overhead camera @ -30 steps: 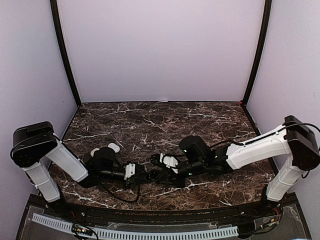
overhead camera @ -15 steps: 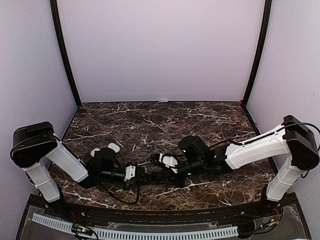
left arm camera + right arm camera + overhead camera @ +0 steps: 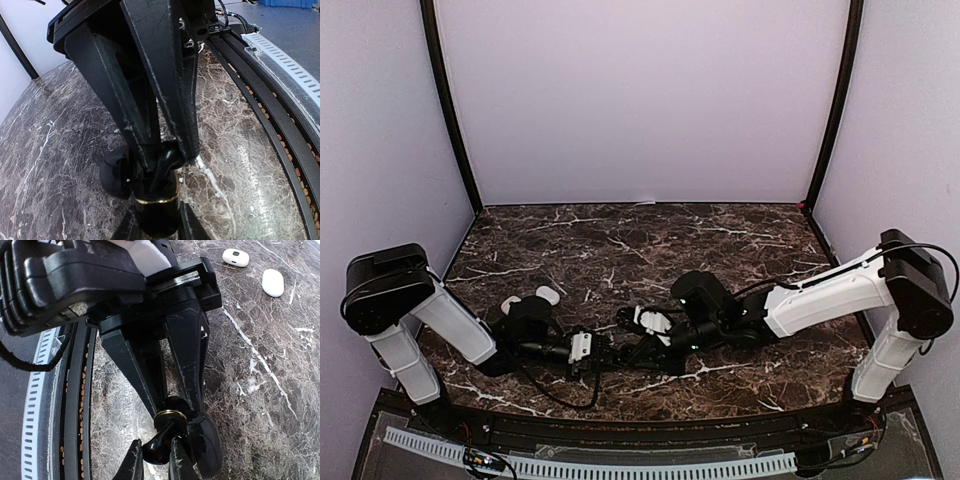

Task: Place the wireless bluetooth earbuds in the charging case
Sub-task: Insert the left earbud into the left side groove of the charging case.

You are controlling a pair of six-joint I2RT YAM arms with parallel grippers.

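A black earbud point(image 3: 168, 156) is pinched between the tips of my right gripper, which is shut on it. Its stem reaches down into the mouth of a black charging case point(image 3: 156, 212) with a gold rim, whose lid point(image 3: 116, 175) hangs open to the side. My left gripper is shut on that case point(image 3: 172, 416) from the opposite side. In the right wrist view the earbud's head point(image 3: 157, 450) still sticks out of the rim. Both grippers meet low over the marble near the table's front point(image 3: 628, 354).
Two white pebble-shaped cases point(image 3: 548, 296) point(image 3: 510, 303) lie behind the left arm; the right wrist view shows them far off point(image 3: 235, 257) point(image 3: 273, 282). A black rail and cable chain point(image 3: 590, 465) run along the near table edge, close to the grippers.
The right arm's wrist has drifted slightly left, toward the left gripper. Both grips are unchanged.
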